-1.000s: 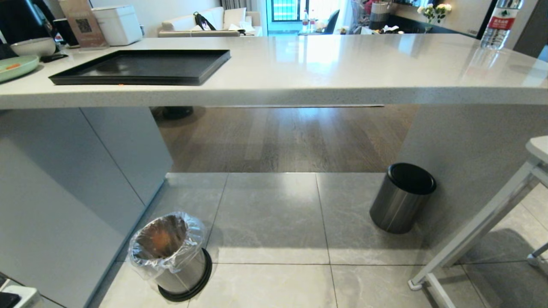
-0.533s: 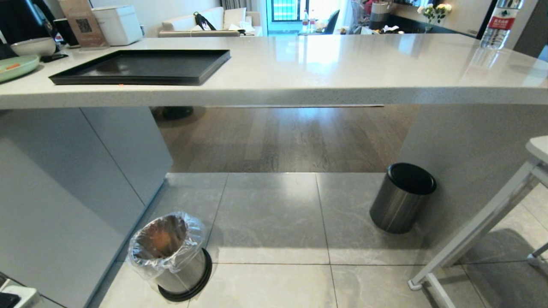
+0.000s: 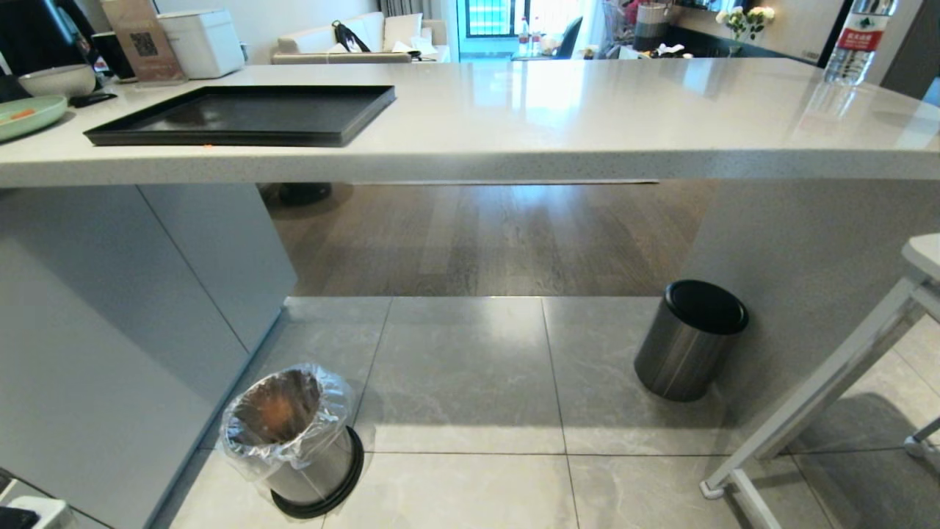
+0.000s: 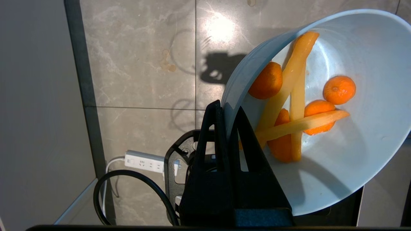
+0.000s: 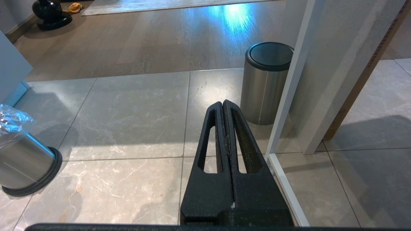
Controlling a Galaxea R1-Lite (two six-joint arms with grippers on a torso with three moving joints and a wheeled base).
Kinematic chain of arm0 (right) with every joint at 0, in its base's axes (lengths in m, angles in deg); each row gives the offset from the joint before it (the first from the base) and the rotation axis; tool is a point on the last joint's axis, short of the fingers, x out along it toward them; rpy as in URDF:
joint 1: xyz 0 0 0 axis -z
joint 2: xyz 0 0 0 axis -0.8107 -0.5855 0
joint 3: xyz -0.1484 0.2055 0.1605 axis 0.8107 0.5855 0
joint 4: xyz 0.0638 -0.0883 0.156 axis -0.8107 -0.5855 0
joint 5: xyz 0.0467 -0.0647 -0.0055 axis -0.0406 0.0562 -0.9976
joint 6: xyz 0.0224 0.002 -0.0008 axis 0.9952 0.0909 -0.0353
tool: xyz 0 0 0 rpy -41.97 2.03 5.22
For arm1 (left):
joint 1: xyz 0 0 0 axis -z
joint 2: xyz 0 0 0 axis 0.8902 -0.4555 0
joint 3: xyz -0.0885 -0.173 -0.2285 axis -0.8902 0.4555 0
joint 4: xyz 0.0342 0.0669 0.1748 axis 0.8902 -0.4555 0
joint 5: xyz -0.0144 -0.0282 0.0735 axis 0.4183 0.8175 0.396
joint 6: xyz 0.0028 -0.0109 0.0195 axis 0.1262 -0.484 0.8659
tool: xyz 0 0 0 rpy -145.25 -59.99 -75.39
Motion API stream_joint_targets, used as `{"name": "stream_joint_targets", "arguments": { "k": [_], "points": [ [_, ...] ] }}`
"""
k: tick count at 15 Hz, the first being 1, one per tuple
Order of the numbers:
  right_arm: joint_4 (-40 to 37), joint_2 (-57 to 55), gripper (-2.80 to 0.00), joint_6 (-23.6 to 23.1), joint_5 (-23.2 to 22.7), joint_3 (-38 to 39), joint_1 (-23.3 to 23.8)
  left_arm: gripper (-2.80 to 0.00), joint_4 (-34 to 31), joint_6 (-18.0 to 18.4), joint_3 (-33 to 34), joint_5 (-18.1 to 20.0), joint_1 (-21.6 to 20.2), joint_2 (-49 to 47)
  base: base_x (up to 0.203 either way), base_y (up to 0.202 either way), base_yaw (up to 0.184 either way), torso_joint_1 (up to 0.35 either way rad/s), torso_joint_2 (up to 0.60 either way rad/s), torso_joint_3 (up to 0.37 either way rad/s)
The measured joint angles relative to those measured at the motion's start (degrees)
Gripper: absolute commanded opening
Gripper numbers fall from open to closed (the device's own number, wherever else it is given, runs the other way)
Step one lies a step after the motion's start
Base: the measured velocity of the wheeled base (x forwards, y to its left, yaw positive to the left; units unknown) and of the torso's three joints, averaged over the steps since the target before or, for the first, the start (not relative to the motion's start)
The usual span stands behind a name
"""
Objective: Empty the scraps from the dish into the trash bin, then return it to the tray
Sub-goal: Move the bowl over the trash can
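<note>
Left wrist view: the left gripper (image 4: 228, 110) is pinching the rim of the pale-blue bowl (image 4: 353, 166), jaws closed on it; small mandarin oranges and yellow strips (image 4: 297, 106) are lying inside, beside the jaws. The right gripper (image 5: 223, 106) is holding nothing, jaws pressed together.

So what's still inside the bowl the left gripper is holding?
The bowl holds small mandarin oranges and thin yellow strips. The left gripper, shut on the rim, covers a bit of the inside, so anything lying there can't be seen.
</note>
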Motion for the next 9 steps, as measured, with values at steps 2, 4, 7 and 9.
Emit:
{"name": "stream_joint_targets", "arguments": {
  "k": [2, 4, 7, 9],
  "points": [
    [0.02, 0.00, -2.80, 0.00, 0.02, 0.00, 0.00, -2.80, 0.05, -0.11, -0.26, -0.09, -0.02, -0.35, 0.000, 0.000, 0.000, 0.000, 0.00, 0.000],
    [0.00, 0.00, -2.80, 0.02, 0.08, 0.00, 0.00, -2.80, 0.60, 0.07, -0.35, 0.53, -0.02, -0.90, 0.000, 0.000, 0.000, 0.000, 0.00, 0.000],
    [0.01, 0.00, -2.80, -0.01, 0.07, 0.00, 0.00, -2.80, 1.22, -0.02, -0.14, 0.29, 0.13, -1.57, 0.000, 0.000, 0.000, 0.000, 0.00, 0.000],
    [0.05, 0.00, -2.80, -0.02, 0.07, 0.00, 0.00, -2.80, 1.22, 0.12, 0.06, 0.49, 0.15, -1.90, 0.000, 0.000, 0.000, 0.000, 0.00, 0.000]
  ]
}}
